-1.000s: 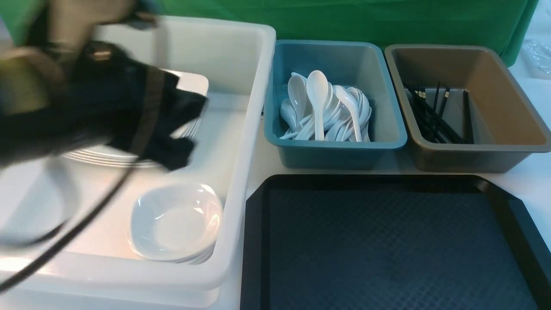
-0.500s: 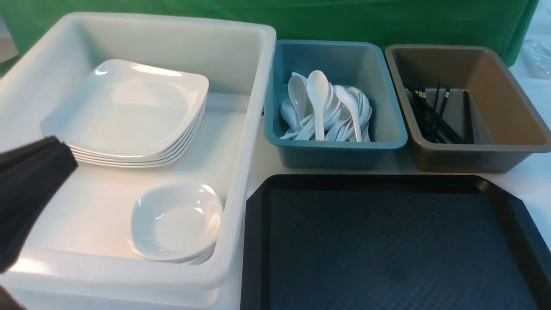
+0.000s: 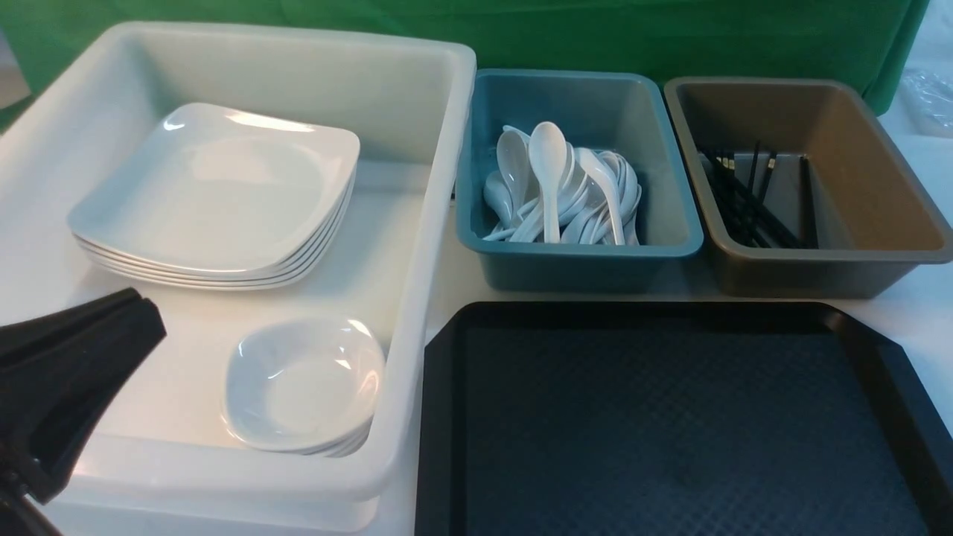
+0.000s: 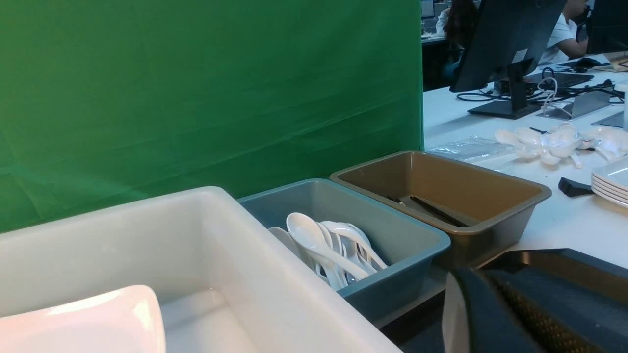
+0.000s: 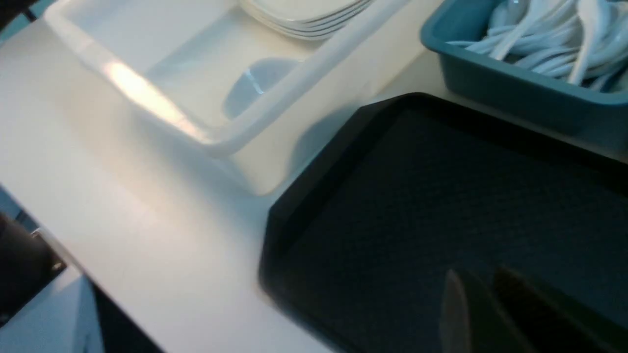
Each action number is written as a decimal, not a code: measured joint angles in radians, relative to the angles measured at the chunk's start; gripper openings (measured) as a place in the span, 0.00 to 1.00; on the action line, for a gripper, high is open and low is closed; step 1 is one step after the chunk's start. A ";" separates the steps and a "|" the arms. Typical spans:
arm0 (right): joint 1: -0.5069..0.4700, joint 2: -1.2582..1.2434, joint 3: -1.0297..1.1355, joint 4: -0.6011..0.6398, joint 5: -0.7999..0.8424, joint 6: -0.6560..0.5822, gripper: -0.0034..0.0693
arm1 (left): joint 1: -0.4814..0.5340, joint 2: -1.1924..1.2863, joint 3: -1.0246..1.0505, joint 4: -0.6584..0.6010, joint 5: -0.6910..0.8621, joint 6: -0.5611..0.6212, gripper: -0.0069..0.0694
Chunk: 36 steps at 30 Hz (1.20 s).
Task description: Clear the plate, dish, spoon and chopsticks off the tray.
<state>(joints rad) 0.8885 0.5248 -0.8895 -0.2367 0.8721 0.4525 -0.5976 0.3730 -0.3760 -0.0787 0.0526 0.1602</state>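
Left jaws (image 3: 112,327) clenched, empty; right jaws (image 5: 483,294) unclear. Tray (image 3: 670,417) bare: plate (image 3: 216,193) in far-left tub (image 3: 417,223), spoon (image 3: 549,171) and chopsticks (image 3: 744,201) binned. Looks done.

The tray (image 3: 670,417) is matt black plastic with a fine woven-looking texture. The plate (image 3: 216,193) and spoon (image 3: 549,167) are glossy white and smooth. The tub (image 3: 439,223) is smooth, slightly shiny white plastic. The backdrop (image 3: 595,33) is matt green cloth.
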 joint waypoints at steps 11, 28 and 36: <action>-0.675 -0.288 0.492 0.271 -0.382 -0.519 0.07 | -0.001 0.000 0.004 0.001 0.000 0.000 0.11; -0.839 -0.523 0.895 0.303 -0.615 -0.577 0.07 | -0.001 0.000 0.004 0.001 -0.001 0.000 0.11; -0.839 -0.523 0.895 0.303 -0.619 -0.577 0.09 | -0.001 0.000 0.004 0.001 -0.001 0.000 0.11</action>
<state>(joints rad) 0.0499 0.0016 0.0059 0.0665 0.2531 -0.1245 -0.5984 0.3730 -0.3717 -0.0779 0.0518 0.1602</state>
